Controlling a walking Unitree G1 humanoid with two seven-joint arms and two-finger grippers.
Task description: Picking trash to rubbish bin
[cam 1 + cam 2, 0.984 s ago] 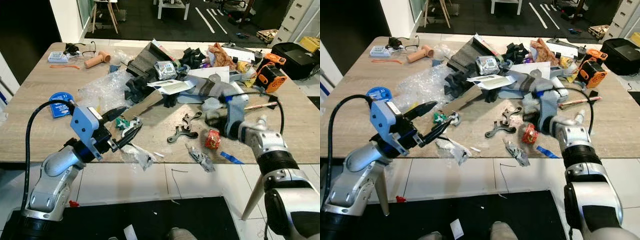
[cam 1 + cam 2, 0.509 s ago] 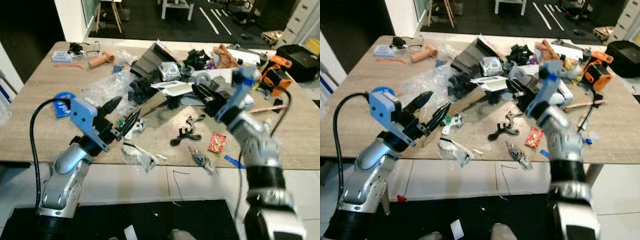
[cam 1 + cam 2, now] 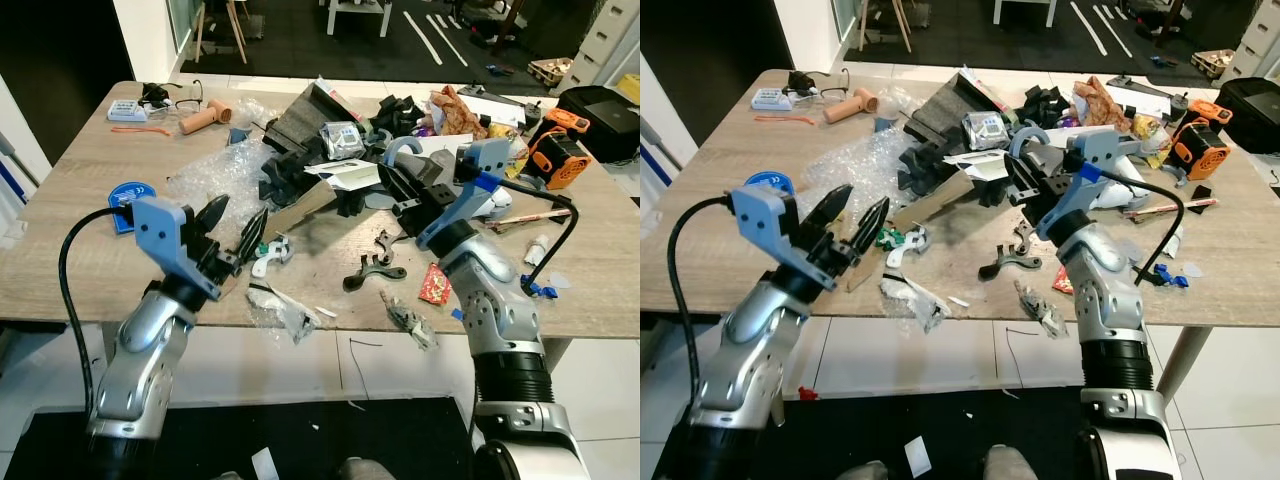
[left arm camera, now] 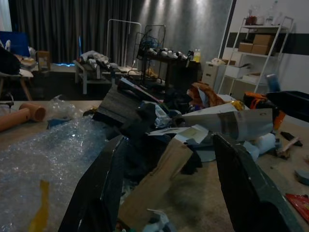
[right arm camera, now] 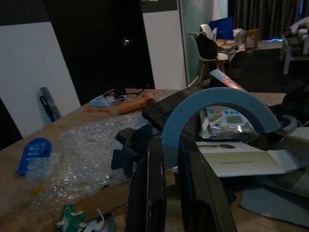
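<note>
Two pincers up over the cluttered bench (image 3: 70, 200). Left pincer (image 3: 232, 224) spread wide, holding nothing, hovering near the bubble wrap (image 3: 215, 175) and cardboard strip (image 3: 300, 208). Crumpled plastic wrapper (image 3: 280, 308) lies at the bench's near edge. Right pincer (image 5: 166, 186) raised mid-bench, fingers clamped on a blue-grey foam arch (image 5: 215, 113).

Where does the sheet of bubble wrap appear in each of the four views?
Left eye view: bubble wrap on the table's left half, left of the dark pile.
Right eye view: same place.
Left wrist view: in the foreground, near the fingers.
Right wrist view: spread across the near tabletop.
Shared landmark: the tan cylinder, beyond the wrap.
</note>
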